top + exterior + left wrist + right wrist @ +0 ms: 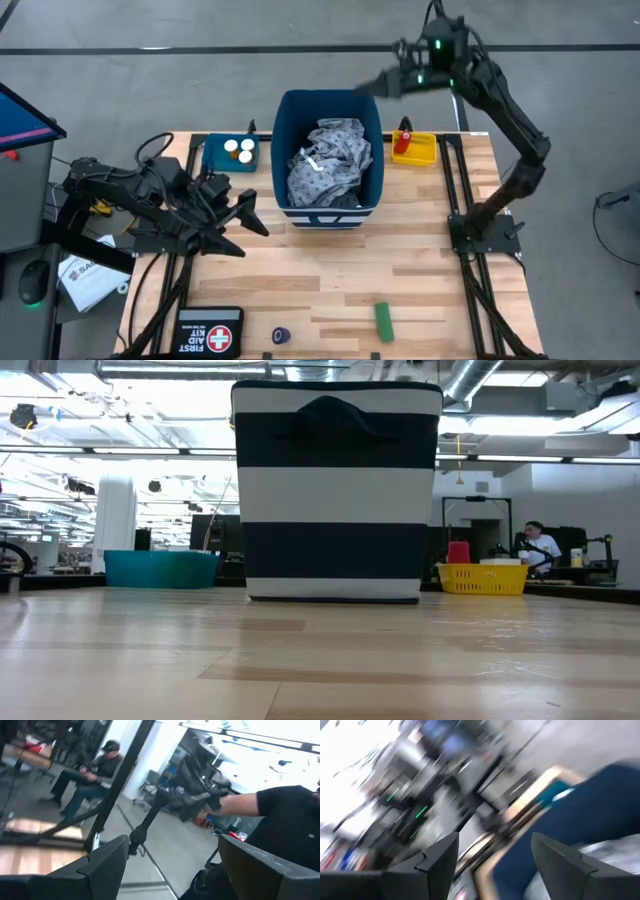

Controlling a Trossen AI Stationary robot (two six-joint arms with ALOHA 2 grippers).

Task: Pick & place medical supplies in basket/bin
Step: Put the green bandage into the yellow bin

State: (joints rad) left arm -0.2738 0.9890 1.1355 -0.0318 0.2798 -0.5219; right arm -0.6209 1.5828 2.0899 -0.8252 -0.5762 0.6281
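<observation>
1. High view: the grey patterned gown lies crumpled inside the blue bin, seemingly already dropped; the right gripper hangs over the bin's far rim, the left gripper waits beside the bin, both spread and empty. White bottles sit in the teal tray, a red cylinder in the yellow tray; the green cylinder and blue roll remain near the table's front edge
2. Low view: the bin stands upright between both trays
3. Left wrist: fingers spread, nothing between
4. Right wrist: fingers apart above the bin
</observation>
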